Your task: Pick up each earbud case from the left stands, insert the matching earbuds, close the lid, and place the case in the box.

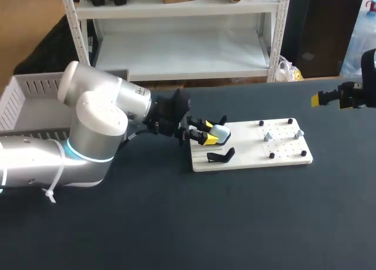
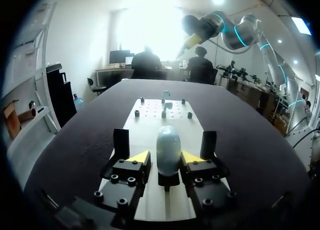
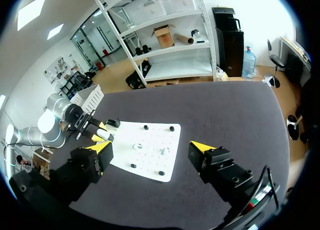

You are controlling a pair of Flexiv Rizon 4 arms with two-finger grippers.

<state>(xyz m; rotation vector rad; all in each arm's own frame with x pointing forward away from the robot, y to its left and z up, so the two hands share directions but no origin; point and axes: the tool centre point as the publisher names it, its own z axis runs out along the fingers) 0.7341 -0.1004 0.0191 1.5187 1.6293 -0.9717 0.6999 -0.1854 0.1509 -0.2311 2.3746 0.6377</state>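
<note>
1. White box (image 1: 26, 99): at the table's far left, behind the left arm.
2. Left gripper (image 1: 210, 132): at the left end of the white board (image 1: 252, 155). Fingers parted, 1 on each side of the case, with a narrow gap visible on 1 side.
3. Light blue earbud case (image 1: 222, 130): lid closed, seated on its black stand.
4. Second black stand (image 1: 222, 156): just beside the first, on the same board.
5. 2 pale earbuds (image 1: 268, 136): on the board's right half, among black pegs.
6. Right gripper (image 1: 332, 97): far right, above the table, fingers wide apart, holding nothing.
</note>
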